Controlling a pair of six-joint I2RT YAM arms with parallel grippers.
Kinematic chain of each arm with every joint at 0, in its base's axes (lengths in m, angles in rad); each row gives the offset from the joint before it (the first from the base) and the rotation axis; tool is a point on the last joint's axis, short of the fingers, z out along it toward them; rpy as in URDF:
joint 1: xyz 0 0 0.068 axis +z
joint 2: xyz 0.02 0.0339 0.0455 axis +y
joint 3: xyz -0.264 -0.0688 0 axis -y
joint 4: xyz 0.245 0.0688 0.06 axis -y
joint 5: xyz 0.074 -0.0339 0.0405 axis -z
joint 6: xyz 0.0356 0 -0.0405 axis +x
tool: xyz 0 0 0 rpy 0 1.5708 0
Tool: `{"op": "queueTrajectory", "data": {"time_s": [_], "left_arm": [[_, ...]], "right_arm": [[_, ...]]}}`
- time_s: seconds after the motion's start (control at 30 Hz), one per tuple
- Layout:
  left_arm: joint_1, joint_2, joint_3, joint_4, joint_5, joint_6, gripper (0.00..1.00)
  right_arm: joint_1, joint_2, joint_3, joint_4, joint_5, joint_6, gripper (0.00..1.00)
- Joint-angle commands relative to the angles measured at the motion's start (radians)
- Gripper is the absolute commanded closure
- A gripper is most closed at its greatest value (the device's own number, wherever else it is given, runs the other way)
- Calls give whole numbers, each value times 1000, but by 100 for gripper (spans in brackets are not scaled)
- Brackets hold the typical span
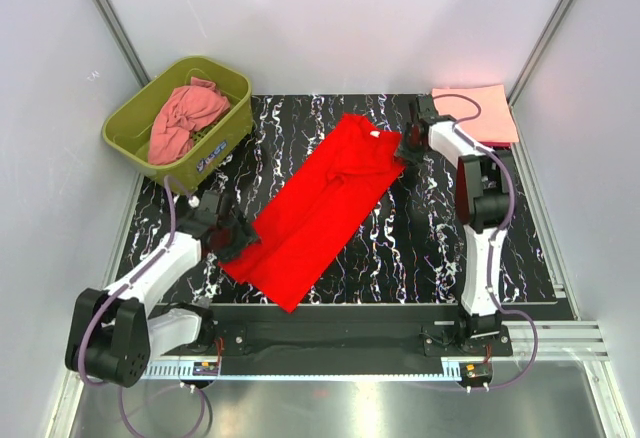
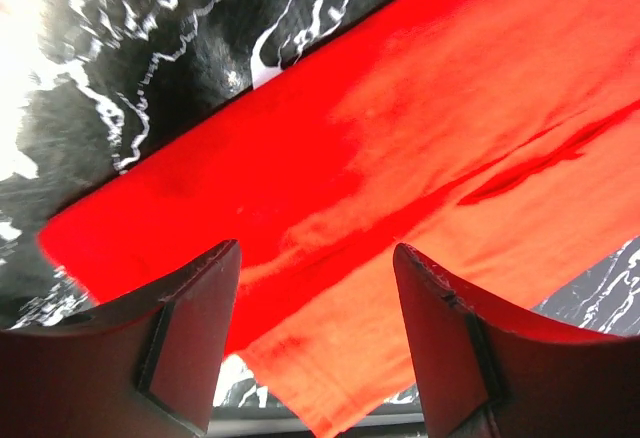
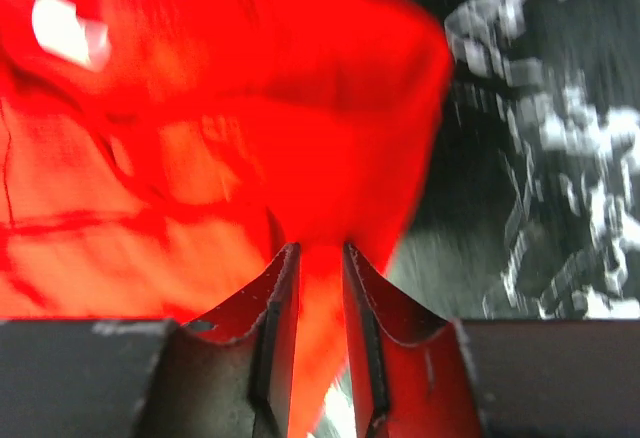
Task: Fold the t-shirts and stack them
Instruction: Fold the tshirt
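Left claw (image 1: pixel 238 239): nearest working part to the arm bases, set at the near-left end of the red shirt (image 1: pixel 318 208). In the left wrist view its fingers (image 2: pixel 190 328) are seen well apart. The hem end of the cloth lies below and ahead of them, and nothing is gripped.

Red shirt: laid flat on the marbled mat (image 1: pixel 430 248) at the middle of the table, as a long narrow strip. Its long axis runs diagonally from near-left (hem) to far-right (collar). A lengthwise crease is noted in the left wrist view.

Right claw (image 1: pixel 408 148): placed at the far-right collar end. In the right wrist view, which is blurred, the fingers (image 3: pixel 275 308) are drawn almost together with red cloth bunched up between them. This is judged as clamped on the shirt.

Key relation: the shirt lies between the two claws along its own axis, so each arm is nearer one end. The next fold is judged to run across the short axis, one end carried toward the other. The hem would first have to be pinched by the left claw.

Farther back, a salmon shirt (image 1: pixel 185 118) is crumpled in the green tub (image 1: pixel 128 130) at far left. A folded pink shirt (image 1: pixel 487 113) lies at the far-right corner, just beyond the right claw.
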Motion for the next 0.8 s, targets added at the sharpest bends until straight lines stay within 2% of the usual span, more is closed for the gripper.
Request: {"op": "queueTrajectory", "data": {"time_s": [0.0, 0.17, 0.33, 0.4, 0.6, 0.77], "left_arm": [[-5, -64, 108, -76, -89, 34, 32], [-5, -99, 184, -109, -115, 91, 31], [-5, -86, 238, -95, -52, 186, 30], [-5, -76, 247, -81, -14, 224, 30], [-4, 13, 211, -21, 48, 235, 26], [-4, 102, 209, 11, 101, 241, 25]], "right_arm": [[-12, 106, 201, -104, 59, 1, 70], [-36, 169, 254, -94, 90, 5, 70], [-53, 263, 407, -109, 87, -39, 83], [-55, 303, 504, -128, 72, -62, 85], [-60, 474, 771, -168, -22, -148, 87], [-66, 506, 796, -25, -137, -228, 81]]}}
